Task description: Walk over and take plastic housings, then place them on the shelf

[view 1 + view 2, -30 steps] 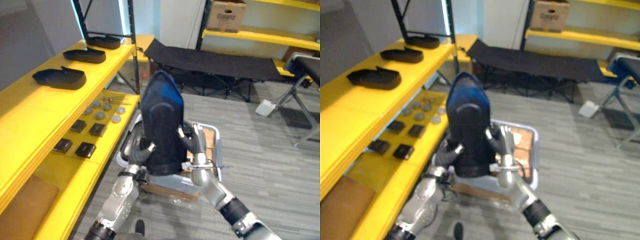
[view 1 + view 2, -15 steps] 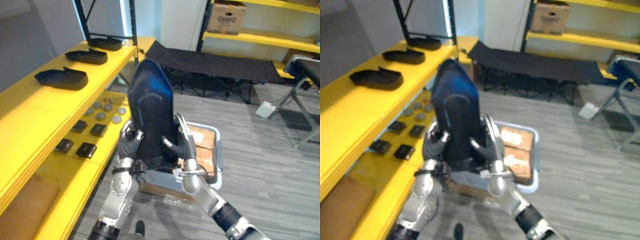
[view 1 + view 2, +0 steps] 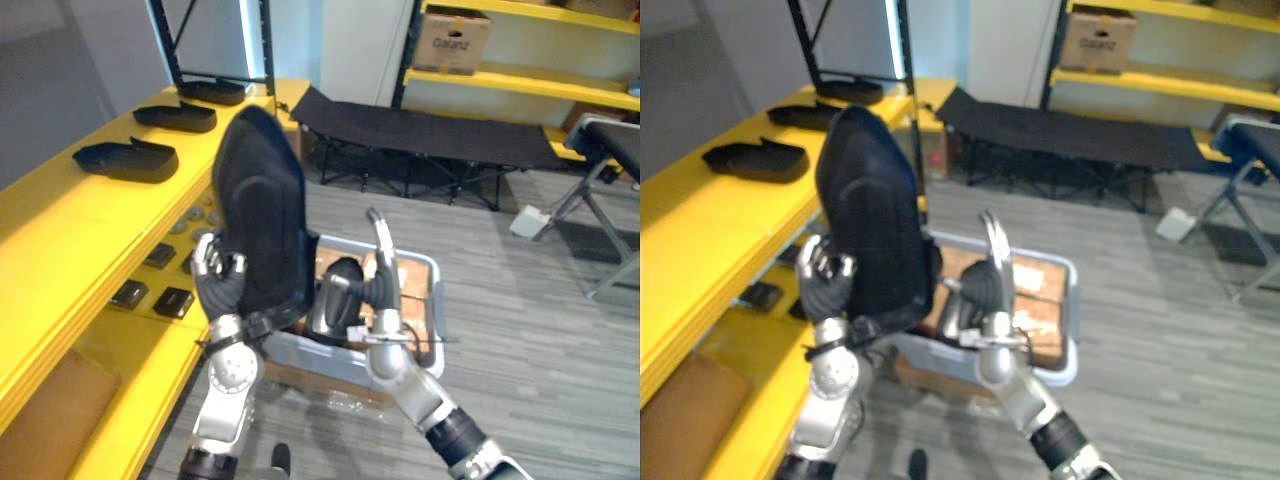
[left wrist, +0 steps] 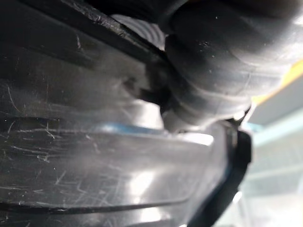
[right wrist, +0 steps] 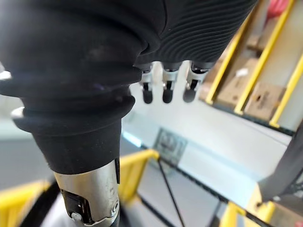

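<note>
A large black plastic housing [image 3: 262, 215] stands upright in front of me, beside the yellow shelf [image 3: 60, 230]. My left hand [image 3: 218, 282] has its fingers curled round the housing's lower edge and holds it alone; its scratched inner surface [image 4: 71, 156] is very close in the left wrist view. Just right of the housing, apart from it, my right hand [image 3: 352, 290] points its straight fingers [image 5: 164, 90] upward, holding nothing. Three more black housings lie in a row on the shelf top: near [image 3: 125, 158], middle [image 3: 178, 115] and far [image 3: 212, 90].
A grey bin [image 3: 425, 340] sits on cardboard boxes on the floor behind my hands. The lower shelf level carries small black parts [image 3: 172, 298] and round discs [image 3: 190, 222]. A black cot [image 3: 430, 130], a cardboard box [image 3: 452, 38] and a bench [image 3: 610, 140] stand farther off.
My right hand has let go of the housing and straightened its fingers. The left hand has carried the housing leftward, toward the shelf.
</note>
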